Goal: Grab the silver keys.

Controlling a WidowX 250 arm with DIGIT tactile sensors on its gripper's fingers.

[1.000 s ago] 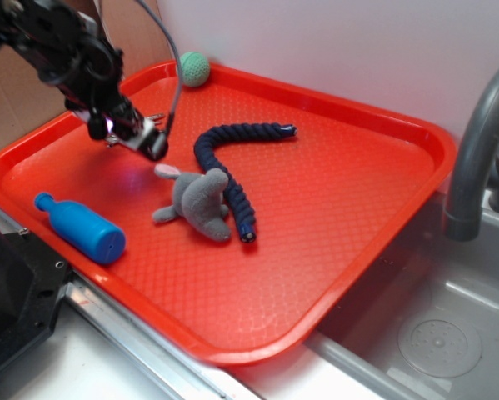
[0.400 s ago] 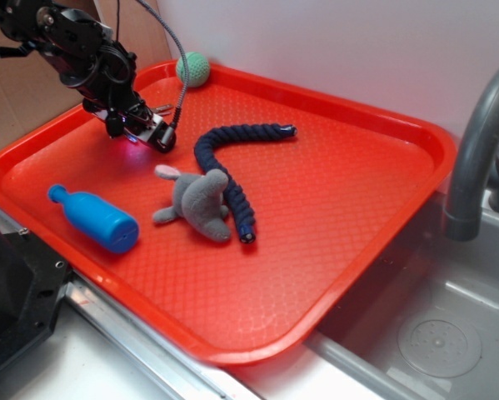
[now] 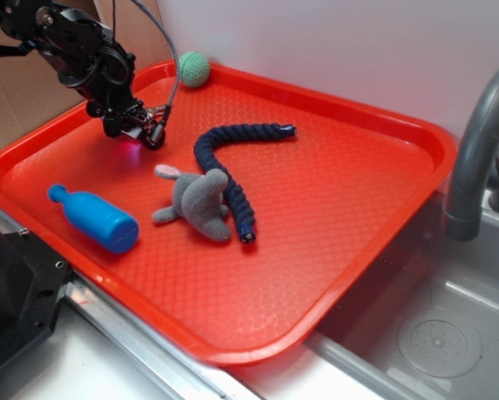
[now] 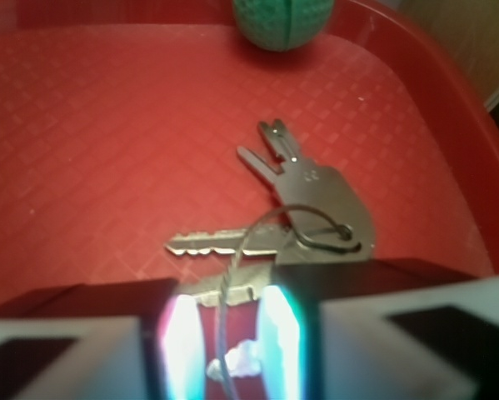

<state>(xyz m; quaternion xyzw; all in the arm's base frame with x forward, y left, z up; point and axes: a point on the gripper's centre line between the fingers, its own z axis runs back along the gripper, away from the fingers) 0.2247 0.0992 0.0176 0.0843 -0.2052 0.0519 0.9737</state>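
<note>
- The keys (image 4: 303,200) are seen lying flat on the red tray (image 3: 357,217), near its far left corner, not far from the green ball (image 3: 193,68).
- The gripper (image 4: 232,333) is held low, fingers parted around the ring end; nothing is gripped yet.
- Closing could pinch only the thin wire ring, letting the keys slip or skid.
- In the outside view the keys are mostly hidden by the gripper; the fingertips are blurred by glare.

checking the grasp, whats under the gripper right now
The silver keys lie on the red tray below the gripper, ring wire between its fingers. The near key ends are hidden.
</note>
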